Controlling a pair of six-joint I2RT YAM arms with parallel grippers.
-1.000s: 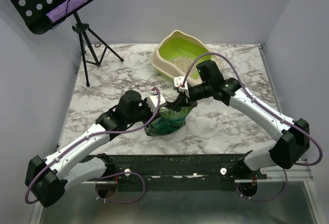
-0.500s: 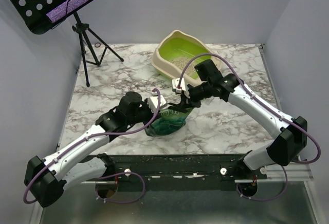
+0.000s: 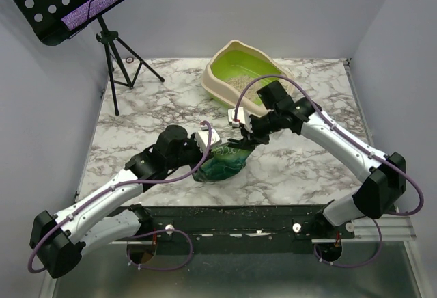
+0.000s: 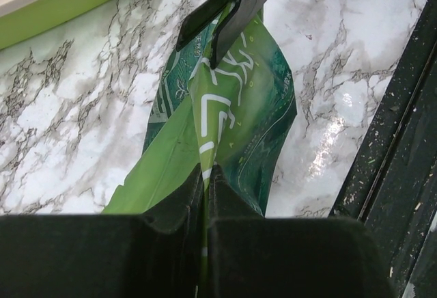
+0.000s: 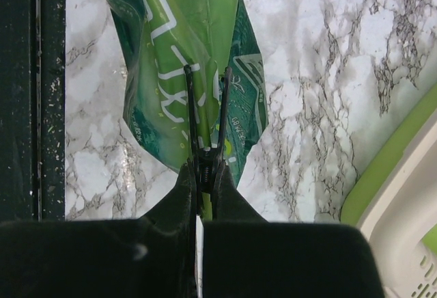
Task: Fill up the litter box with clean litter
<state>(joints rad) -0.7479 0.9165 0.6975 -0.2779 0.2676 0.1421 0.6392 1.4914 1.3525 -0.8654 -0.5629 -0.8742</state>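
The litter box (image 3: pixel 222 83), beige rim and lime-green inside, stands at the back of the table with a small patch of clean litter (image 3: pixel 240 80) in it. Its edge shows in the left wrist view (image 4: pixel 61 1) and the right wrist view (image 5: pixel 403 195). A crinkly green-and-teal bag (image 3: pixel 222 163) is held up between the arms. My left gripper (image 3: pixel 210 146) is shut on the bag's top edge (image 4: pixel 235 106). My right gripper (image 3: pixel 237 132) is shut on a black clip (image 5: pixel 206 127) that is held open astride the bag (image 5: pixel 171 45). The clip also shows in the left wrist view (image 4: pixel 229 1).
A black music stand (image 3: pixel 75 1) on a tripod (image 3: pixel 113 55) stands at the back left. A black rail (image 3: pixel 239 219) with scattered granules runs along the near table edge. Grey walls close in the sides and back.
My right gripper has moved a little right and down with the clip. My left arm has hardly moved, still holding the bag's edge.
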